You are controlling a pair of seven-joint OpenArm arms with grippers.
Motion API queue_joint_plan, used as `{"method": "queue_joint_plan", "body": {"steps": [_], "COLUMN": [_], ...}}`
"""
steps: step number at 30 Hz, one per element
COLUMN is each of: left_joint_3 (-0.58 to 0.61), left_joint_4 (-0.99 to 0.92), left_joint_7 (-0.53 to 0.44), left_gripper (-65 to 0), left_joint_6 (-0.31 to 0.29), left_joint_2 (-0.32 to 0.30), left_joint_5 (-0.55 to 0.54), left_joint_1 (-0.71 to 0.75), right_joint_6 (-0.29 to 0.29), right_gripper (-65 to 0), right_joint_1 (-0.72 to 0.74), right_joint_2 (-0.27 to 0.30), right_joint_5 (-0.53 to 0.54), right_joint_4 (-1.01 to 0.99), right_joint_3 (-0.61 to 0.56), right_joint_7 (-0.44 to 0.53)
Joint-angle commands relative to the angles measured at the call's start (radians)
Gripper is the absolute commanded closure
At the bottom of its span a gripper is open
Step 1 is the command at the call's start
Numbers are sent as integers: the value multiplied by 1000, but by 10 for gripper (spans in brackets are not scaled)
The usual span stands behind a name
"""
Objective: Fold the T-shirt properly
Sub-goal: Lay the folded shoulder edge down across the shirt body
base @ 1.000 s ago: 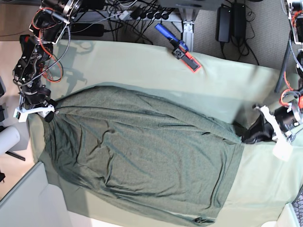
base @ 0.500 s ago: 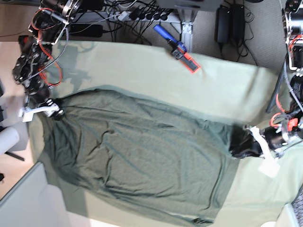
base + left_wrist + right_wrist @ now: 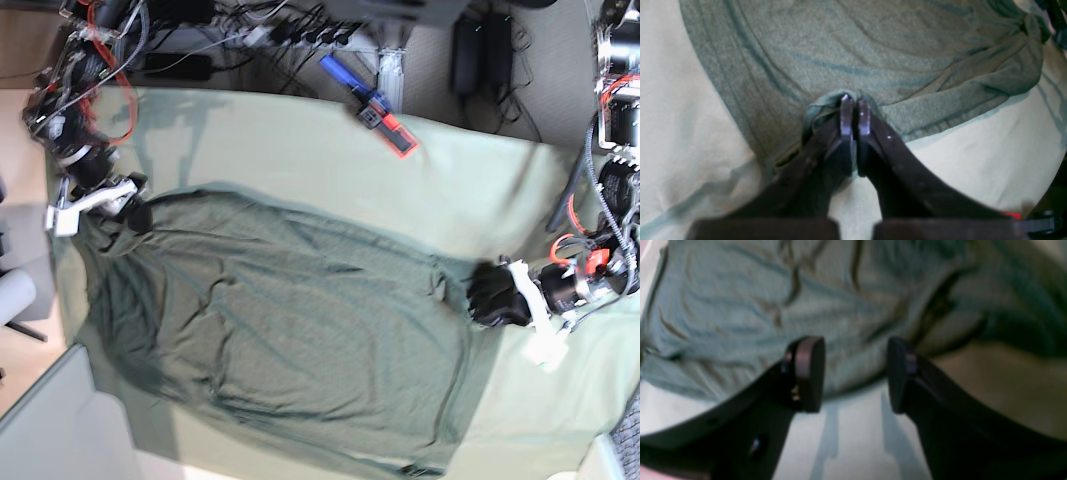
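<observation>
The dark olive T-shirt [image 3: 280, 330] lies spread and wrinkled across the pale mint table cloth [image 3: 300, 140]. At the shirt's right edge in the base view, my left gripper [image 3: 490, 295] is shut on it. The left wrist view shows that gripper [image 3: 855, 100] pinching a raised fold of the T-shirt [image 3: 840, 50]. My right gripper [image 3: 130, 210] sits at the shirt's upper left corner. In the right wrist view it [image 3: 855, 373] stands open, with the edge of the T-shirt [image 3: 740, 306] just beyond its fingertips and nothing gripped.
A blue and red tool [image 3: 375, 105] lies at the far edge of the table. Cables and power bricks [image 3: 480, 50] lie on the floor behind it. A white roll [image 3: 15, 290] stands off the left side. The table's near left corner [image 3: 80, 345] is close to the shirt.
My left gripper has moved left in the base view, pulling the shirt's right edge inward. My right gripper has risen toward the far side at the left corner.
</observation>
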Motion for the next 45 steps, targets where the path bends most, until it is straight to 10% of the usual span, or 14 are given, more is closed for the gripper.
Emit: {"method": "queue_joint_plan", "body": {"steps": [1,13,17,19,26,45], "left_joint_3": [-5,-5,-5,-5,-32,-47], "left_joint_4": [16,16,16,16,36,36], "left_joint_7": [-21,-20,-20,-18,93,16], "left_gripper": [0,0,0,0,0,0], "left_joint_6": [-9,-9,-9,-9,-9,-9], "left_joint_2": [-11,-11,-11,-11,-13,-27], "left_joint_5": [-18,-21,-22,-23,-159,-35], "left_joint_1": [-20,-18,-19,-19,-16,-11], "right_joint_6": [26,26,26,26,26,26], "right_gripper": [-300,-298,-149,0,0,0], "right_joint_1": [8,-2,4,4,3,225], "right_joint_2": [-7,-208,-223,-225,-219,-122], "right_joint_5": [15,-57,-80,-80,-56,-171], "right_joint_4": [7,-32,-32,-32,9,-29], "right_joint_3": [6,6,6,6,45,20], "right_joint_7": [19,104,125,126,106,116]}}
